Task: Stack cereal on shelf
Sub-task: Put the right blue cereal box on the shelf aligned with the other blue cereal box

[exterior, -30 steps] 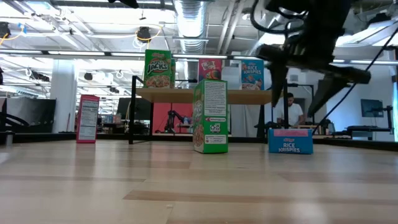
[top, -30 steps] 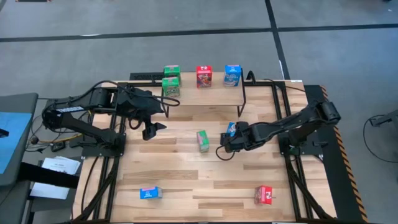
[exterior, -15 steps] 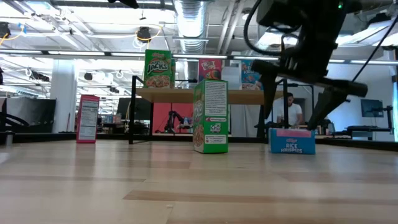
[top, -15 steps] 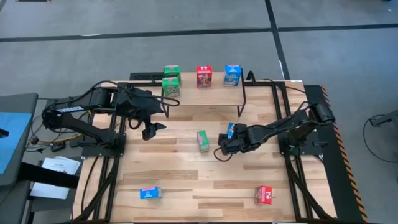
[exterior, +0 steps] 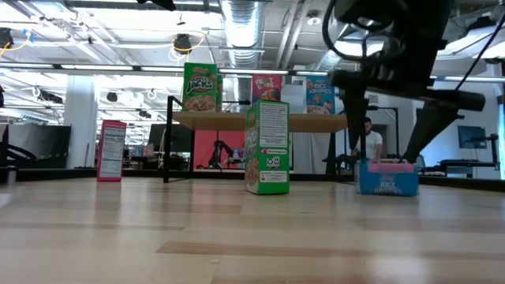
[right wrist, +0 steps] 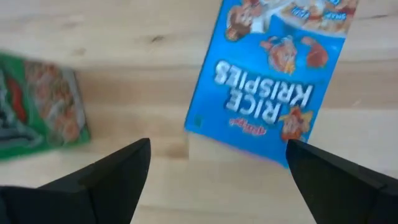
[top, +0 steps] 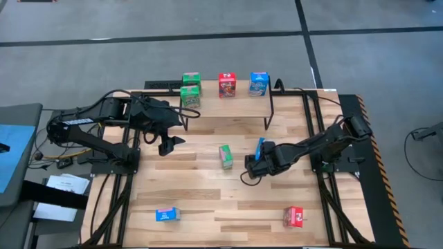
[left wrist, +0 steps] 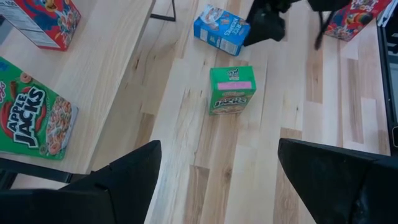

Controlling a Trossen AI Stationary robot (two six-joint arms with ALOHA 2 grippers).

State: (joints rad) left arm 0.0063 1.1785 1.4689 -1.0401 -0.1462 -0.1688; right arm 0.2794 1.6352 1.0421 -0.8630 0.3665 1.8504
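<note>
Right gripper (top: 252,164) low over the middle of the worktop (top: 208,200), jaws spread wide and empty, right beside a blue Rice Krispies box (top: 260,146) lying on the wood just in front of the shelf (top: 228,104); whether the fingers touch the box, cannot tell. In the right wrist view, that same box (right wrist: 273,81) flat on the planks beyond the two parted fingers (right wrist: 112,180), with a green box's edge (right wrist: 37,106) close by.

Left gripper (top: 167,142) hanging over the worktop's left part, near the shelf's left end, jaws open and holding nothing.

On the shelf: a green Apple Jacks box (top: 190,97) at the front left, another green box (top: 191,79) behind it, a red box (top: 227,85) in the middle, a blue box (top: 259,84) to the right.

Elsewhere on the worktop: a green box (top: 225,156) standing near the centre, a second blue box (top: 167,215) at the front left, a red box (top: 294,217) at the front right
</note>
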